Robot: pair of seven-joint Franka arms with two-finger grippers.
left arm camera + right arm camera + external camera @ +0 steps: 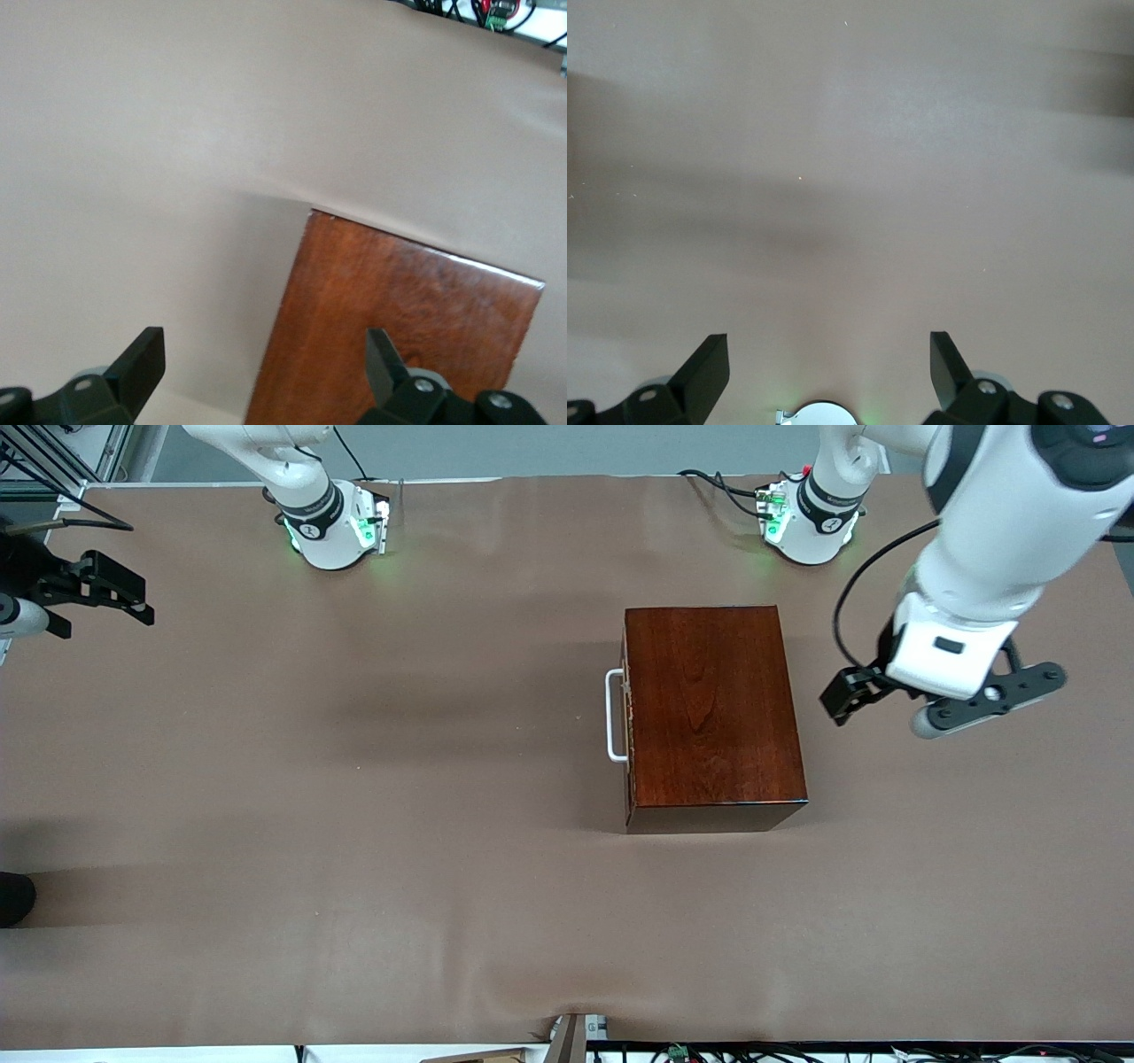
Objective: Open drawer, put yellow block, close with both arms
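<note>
On the brown paper-covered surface [354, 824], somewhat toward the left arm's end: one glossy dark reddish-brown wooden box [713, 713], lying flat with its broad grained top facing up, standing alone with nothing on it. Drawer [627, 717]: fully pushed in, only its thin front edge showing at the side of the box that faces the right arm's end; white U-shaped bar handle [613, 716] projects from that front, untouched by either arm. Yellow block: not visible in any view, so its place cannot be told. Left gripper [943, 695]: held in the air over bare surface just beside the closed end of the box, toward the left arm's end of the surface, apart from the box; jaws spread wide and holding nothing, as the left wrist view confirms, where both black fingers [142, 359] frame the box's top and the bare surface next to it. Right gripper [111, 598]: raised over the right arm's end of the surface, at the edge of the front view and well apart from the box; jaws spread wide and empty in the right wrist view, the fingers [707, 365] showing brown surface and part of a white arm base between them. Arm bases: two round white bases with green lights, right arm's base [332, 527] and left arm's base [811, 518], set along the edge farthest from the front camera
</note>
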